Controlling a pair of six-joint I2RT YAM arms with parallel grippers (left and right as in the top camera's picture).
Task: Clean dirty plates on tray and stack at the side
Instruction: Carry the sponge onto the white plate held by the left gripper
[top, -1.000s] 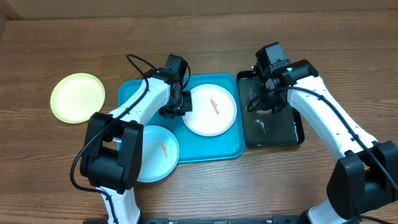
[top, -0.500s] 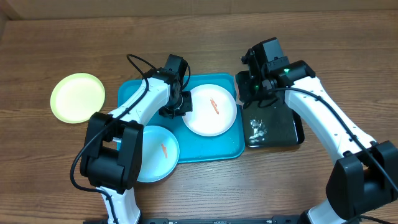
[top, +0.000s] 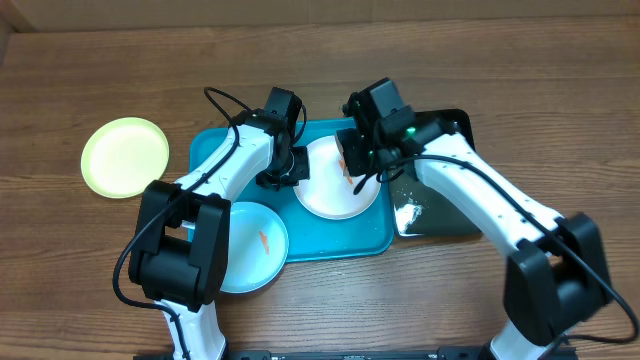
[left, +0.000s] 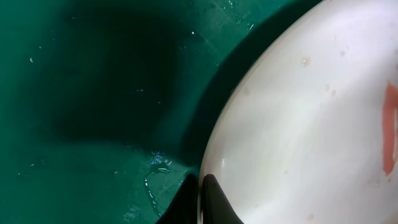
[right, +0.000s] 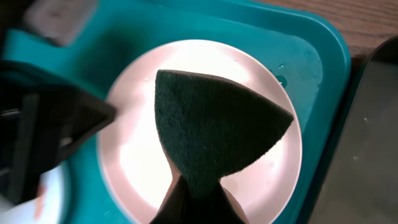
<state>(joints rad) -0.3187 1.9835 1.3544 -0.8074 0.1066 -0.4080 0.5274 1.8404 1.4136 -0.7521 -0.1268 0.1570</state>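
Pinching with my left pincer (left: 199, 196), I have the rim of the white plate (top: 325, 195) between the two dark fingertips (left: 214, 199), the jaws drawn nearly together on that thin edge. The plate lies flat in the far half of the turquoise tray (top: 370, 235), and my wrist view shows water droplets on the tray floor just beside the rim I grip. An orange smear (left: 390, 130) marks the plate's white surface toward its middle. My right pincer (right: 193, 205) is clamped tight on a dark green scouring pad (right: 214, 134), which fans out from the fingers over the centre of the same plate; I cannot tell whether the pad touches the surface or hangs just above it. From overhead my right arm reaches in from the glossy black tray (top: 440, 215), which sits against the turquoise tray's right side and shows wet glints. The light blue plate (top: 250, 245) lies over the tray's near left corner, its edge past the rim, with a small orange streak (top: 264, 240) on it. The yellow-green plate (top: 125, 157) rests alone on the wooden table (top: 100, 60), to the left of the tray and apart from it
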